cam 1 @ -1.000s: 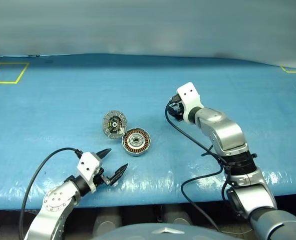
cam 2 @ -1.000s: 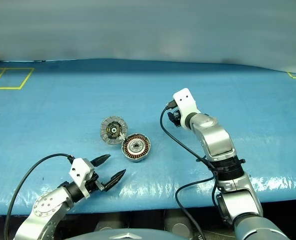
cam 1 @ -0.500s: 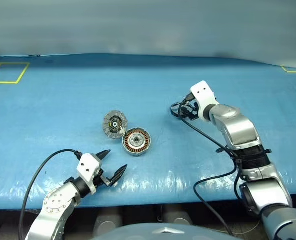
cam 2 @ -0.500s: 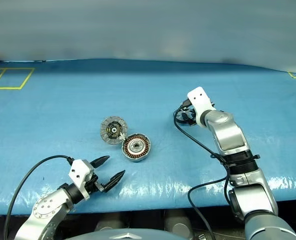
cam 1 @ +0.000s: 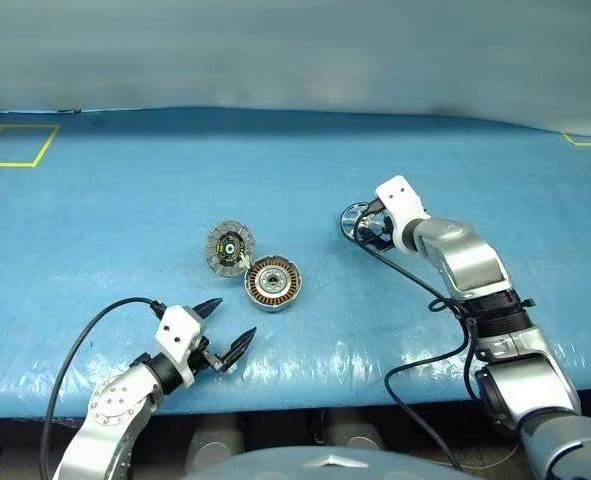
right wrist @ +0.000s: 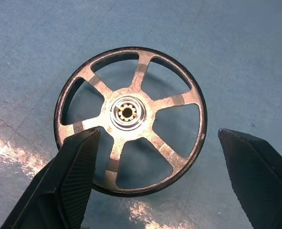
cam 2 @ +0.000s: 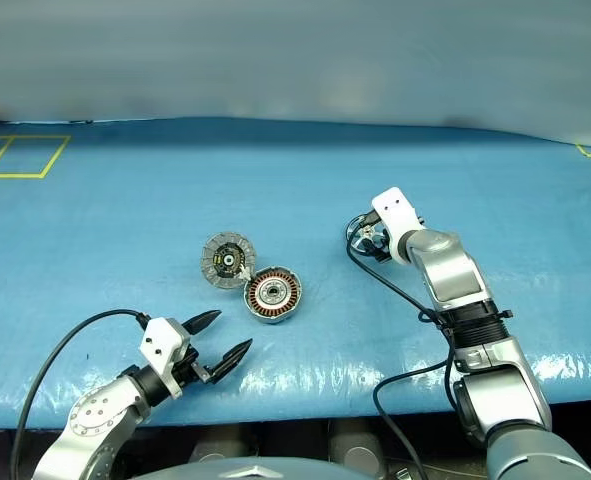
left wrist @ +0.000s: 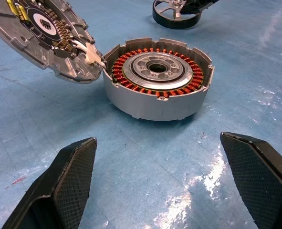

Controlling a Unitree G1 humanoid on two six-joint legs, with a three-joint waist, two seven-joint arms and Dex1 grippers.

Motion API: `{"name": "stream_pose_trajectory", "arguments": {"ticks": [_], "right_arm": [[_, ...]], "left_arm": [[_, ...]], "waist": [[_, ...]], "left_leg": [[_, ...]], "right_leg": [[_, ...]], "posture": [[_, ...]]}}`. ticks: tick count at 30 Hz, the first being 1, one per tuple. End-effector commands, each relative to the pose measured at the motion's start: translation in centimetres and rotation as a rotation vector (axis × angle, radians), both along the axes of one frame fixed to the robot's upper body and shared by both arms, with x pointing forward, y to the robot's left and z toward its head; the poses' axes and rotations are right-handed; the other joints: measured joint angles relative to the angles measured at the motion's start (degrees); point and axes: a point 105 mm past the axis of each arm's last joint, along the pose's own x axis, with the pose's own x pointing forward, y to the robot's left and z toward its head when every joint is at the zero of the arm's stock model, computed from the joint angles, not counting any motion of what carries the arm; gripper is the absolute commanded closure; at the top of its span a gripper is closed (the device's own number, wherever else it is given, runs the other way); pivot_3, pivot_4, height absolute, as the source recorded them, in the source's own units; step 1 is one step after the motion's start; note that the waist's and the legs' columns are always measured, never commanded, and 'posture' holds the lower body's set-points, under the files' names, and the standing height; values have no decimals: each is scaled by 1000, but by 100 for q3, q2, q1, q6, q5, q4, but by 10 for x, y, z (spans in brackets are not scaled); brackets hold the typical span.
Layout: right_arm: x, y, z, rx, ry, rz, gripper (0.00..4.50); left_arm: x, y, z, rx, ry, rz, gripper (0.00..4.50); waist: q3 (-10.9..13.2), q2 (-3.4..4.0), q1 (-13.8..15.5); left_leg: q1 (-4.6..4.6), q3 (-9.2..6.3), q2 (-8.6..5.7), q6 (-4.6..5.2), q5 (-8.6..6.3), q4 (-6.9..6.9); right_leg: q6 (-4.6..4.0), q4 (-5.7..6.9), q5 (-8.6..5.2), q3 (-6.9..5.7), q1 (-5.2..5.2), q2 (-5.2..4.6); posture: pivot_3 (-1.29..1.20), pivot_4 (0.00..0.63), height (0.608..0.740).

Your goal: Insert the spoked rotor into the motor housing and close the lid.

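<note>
A blue table (cam 1: 95, 190) carries three motor parts, with one robot arm at each side.

At the left, the left tool (cam 1: 220, 335) hangs just above the table's near edge. Its two black fingers are spread wide and hold nothing. Ahead of it, slightly to its right and a short reach away, sits the motor housing (cam 1: 272, 283). This is a shallow grey cup, open side up, with a ring of copper windings around a silver centre. The lid (cam 1: 229, 247) is joined to the housing's far-left edge. It is swung open and propped at a tilt, showing its segmented inner face.

Further right, well apart from the housing, the spoked rotor (cam 1: 359, 222) lies flat on the table. Its hub faces straight up.

The right tool (cam 2: 371, 238) is directly over the rotor, pointing down and forward at it. Its fingers are spread wide and grip nothing. In the right wrist view, one finger (right wrist: 76, 179) overlaps the rotor's near rim. The other finger stands outside the rim on the opposite side. Whether either touches the wheel cannot be told.

The right arm is clearly the nearer one. The rotor sits between and just beyond its fingers, so a short descent and a close across the wheel would probably take it. The housing then lies to that tool's left.
</note>
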Motion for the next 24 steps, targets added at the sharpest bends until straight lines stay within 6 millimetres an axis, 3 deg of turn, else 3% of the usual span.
{"name": "stream_pose_trajectory", "arguments": {"ticks": [1,10,24], "right_arm": [[2,5,8,-2,-37,22,331],[-2,14,21,-70,-159,41,331],[-17,22,4,-23,-107,23,331]], "left_arm": [[1,-1,5,-9,-32,4,0],[0,1,4,-6,-29,5,0],[1,-2,5,-4,-32,-15,0]], "waist": [[0,0,1],[0,0,5],[0,0,6]], "left_leg": [[0,0,0,0,0,0],[0,-1,0,0,0,1],[1,-2,0,0,0,7]], "right_leg": [[0,0,0,0,0,0],[2,0,1,0,0,0],[5,0,3,1,3,-1]], "posture": [[0,150,740],[0,150,740],[0,150,740]]}}
